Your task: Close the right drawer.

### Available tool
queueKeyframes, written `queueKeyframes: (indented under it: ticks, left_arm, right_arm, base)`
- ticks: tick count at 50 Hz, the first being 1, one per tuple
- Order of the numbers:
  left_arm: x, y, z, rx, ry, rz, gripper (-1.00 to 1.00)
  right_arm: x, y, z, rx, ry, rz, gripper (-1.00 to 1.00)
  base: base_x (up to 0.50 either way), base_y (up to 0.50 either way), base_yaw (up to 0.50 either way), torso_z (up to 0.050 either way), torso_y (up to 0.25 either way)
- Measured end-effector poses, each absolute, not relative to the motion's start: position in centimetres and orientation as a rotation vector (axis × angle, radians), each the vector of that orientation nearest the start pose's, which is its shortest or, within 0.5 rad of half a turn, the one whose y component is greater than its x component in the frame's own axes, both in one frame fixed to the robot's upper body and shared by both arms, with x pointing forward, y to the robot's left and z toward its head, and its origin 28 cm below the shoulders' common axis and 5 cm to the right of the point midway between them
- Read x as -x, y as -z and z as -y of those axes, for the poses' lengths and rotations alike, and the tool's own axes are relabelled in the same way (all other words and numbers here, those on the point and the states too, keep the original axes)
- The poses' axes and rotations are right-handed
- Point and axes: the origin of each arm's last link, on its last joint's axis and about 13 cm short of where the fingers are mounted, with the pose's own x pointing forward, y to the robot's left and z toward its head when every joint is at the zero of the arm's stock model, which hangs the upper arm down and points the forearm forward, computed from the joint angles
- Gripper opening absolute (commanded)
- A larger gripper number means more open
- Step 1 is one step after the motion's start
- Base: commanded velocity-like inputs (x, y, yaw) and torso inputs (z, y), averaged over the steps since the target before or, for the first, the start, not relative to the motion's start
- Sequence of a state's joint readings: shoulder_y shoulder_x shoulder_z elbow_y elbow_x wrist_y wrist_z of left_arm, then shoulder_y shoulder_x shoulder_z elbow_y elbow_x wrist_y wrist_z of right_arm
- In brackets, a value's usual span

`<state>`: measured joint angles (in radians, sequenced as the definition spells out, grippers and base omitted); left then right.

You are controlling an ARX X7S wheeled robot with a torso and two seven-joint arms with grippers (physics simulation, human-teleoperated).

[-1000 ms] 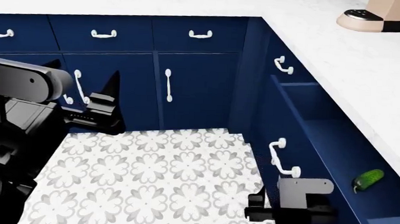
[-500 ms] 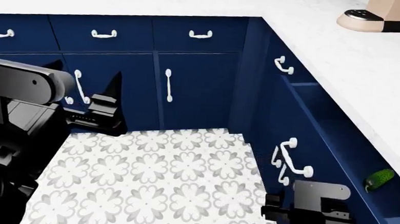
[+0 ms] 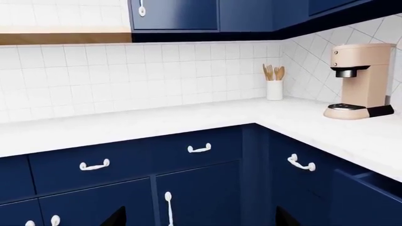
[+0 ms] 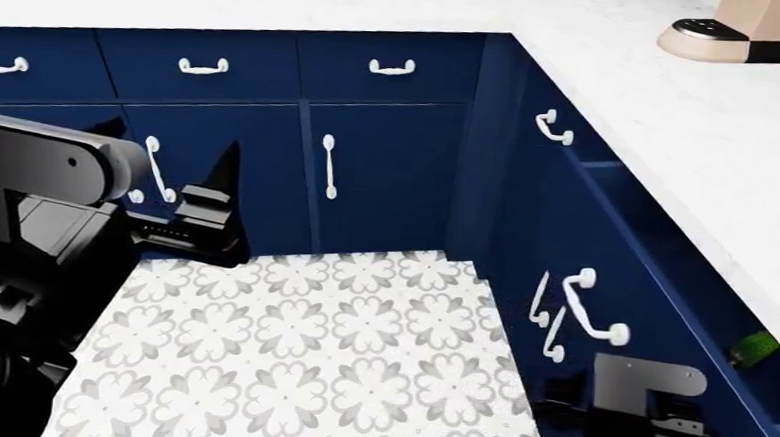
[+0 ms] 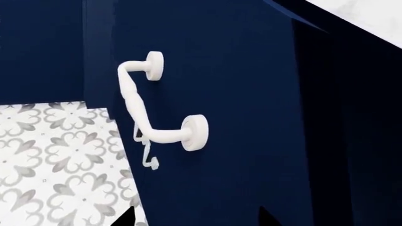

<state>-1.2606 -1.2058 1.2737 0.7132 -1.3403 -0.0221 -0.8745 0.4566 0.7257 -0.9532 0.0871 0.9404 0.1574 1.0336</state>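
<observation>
Right drawer (image 4: 653, 292) slightly open; right gripper (image 4: 620, 416) against its front.

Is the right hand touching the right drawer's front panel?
Cannot tell. In the head view the right hand sits right at the right drawer front below the handle, hiding any gap; the right wrist view shows only dark fingertips near the panel.

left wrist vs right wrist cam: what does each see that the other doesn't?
Only the left wrist view shows the tiled backsplash, coffee machine, utensil holder, upper cabinet and the closed narrow drawers.

Only the right wrist view shows the patterned floor and a close look at the right drawer front with its white handle.

Both share navy cabinetry, and both catch the open drawer's top edge under the counter.
</observation>
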Motion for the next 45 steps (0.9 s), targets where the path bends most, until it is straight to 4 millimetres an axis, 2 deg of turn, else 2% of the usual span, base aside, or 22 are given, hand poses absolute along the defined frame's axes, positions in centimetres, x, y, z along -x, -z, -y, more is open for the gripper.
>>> queueKeyframes:
  ticks: [13,45]
  left_arm:
    - [-19.7,-24.6,-24.5,-0.042,0.179,0.155,1.00]
    - [-19.6,-24.8,-24.5,-0.038,0.183,0.158,1.00]
  right_arm:
    - [-23.7,-2.4,16.2,0.261,0.503,-0.389,1.00]
    - [-24.3,-2.2,21.5,0.324,0.840,-0.474,1.00]
  base:
    - [0.00,0.00,0.00,0.000,0.000]
    - [0.00,0.00,0.00,0.000,0.000]
